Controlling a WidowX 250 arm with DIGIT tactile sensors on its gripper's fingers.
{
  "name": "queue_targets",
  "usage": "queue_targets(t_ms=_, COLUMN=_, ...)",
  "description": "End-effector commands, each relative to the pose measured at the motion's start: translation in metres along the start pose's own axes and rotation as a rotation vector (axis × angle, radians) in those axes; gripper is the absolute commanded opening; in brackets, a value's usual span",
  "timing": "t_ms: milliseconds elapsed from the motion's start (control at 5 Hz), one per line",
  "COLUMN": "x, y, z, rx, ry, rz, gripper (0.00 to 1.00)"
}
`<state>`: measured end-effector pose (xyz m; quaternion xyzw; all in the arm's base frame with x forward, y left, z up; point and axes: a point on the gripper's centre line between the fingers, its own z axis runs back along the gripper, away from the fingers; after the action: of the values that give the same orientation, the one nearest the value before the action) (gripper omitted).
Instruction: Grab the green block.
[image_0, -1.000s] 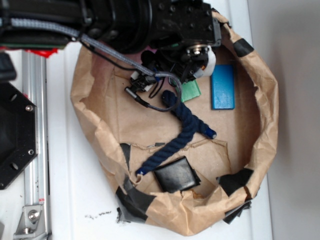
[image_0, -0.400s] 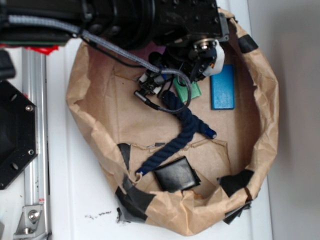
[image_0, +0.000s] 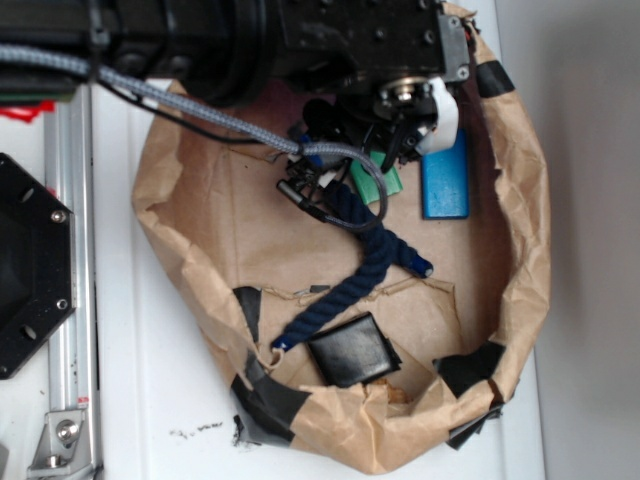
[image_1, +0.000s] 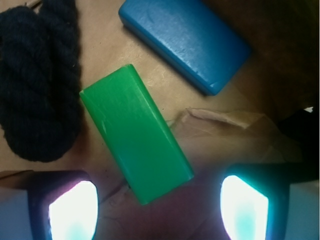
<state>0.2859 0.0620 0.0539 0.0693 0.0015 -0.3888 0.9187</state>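
The green block (image_1: 135, 132) lies flat on brown paper, tilted. In the wrist view its lower end reaches between my two fingers, whose glowing pads (image_1: 72, 210) stand wide apart on either side. My gripper (image_1: 157, 212) is open and holds nothing. In the exterior view only a green sliver of the block (image_0: 392, 180) shows under my gripper (image_0: 395, 150), which hangs over it in the far part of the paper bowl.
A blue block (image_0: 445, 177) lies just right of the green one, also in the wrist view (image_1: 187, 42). A dark blue rope (image_0: 365, 255) lies to the left and in front. A black square pad (image_0: 352, 349) sits near the front. Crumpled paper walls (image_0: 525, 250) ring everything.
My arm has shifted right and a little forward over the green block, covering part of it. The blocks, rope and pad have not moved.
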Motion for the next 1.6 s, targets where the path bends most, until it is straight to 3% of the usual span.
queue_targets(t_ms=0, x=0.028, y=-0.007, z=-0.015, rx=-0.001, ry=0.012, rz=-0.074, gripper=1.00)
queue_targets(t_ms=200, x=0.031, y=-0.003, z=-0.023, rx=-0.023, ry=0.012, rz=-0.079, gripper=1.00)
queue_targets(t_ms=400, x=0.030, y=-0.003, z=-0.024, rx=-0.002, ry=0.024, rz=-0.059, gripper=0.15)
queue_targets(t_ms=600, x=0.030, y=-0.005, z=-0.023, rx=0.014, ry=0.033, rz=-0.044, gripper=0.00)
queue_targets(t_ms=800, x=0.027, y=-0.005, z=-0.023, rx=0.014, ry=0.034, rz=-0.031, gripper=0.00)
queue_targets(t_ms=1000, x=0.018, y=-0.004, z=-0.014, rx=0.050, ry=0.054, rz=0.039, gripper=0.00)
queue_targets(t_ms=1200, x=0.001, y=-0.005, z=0.036, rx=0.028, ry=-0.048, rz=0.301, gripper=0.00)
queue_targets(t_ms=1400, x=-0.001, y=-0.017, z=0.088, rx=-0.053, ry=-0.092, rz=0.559, gripper=0.00)
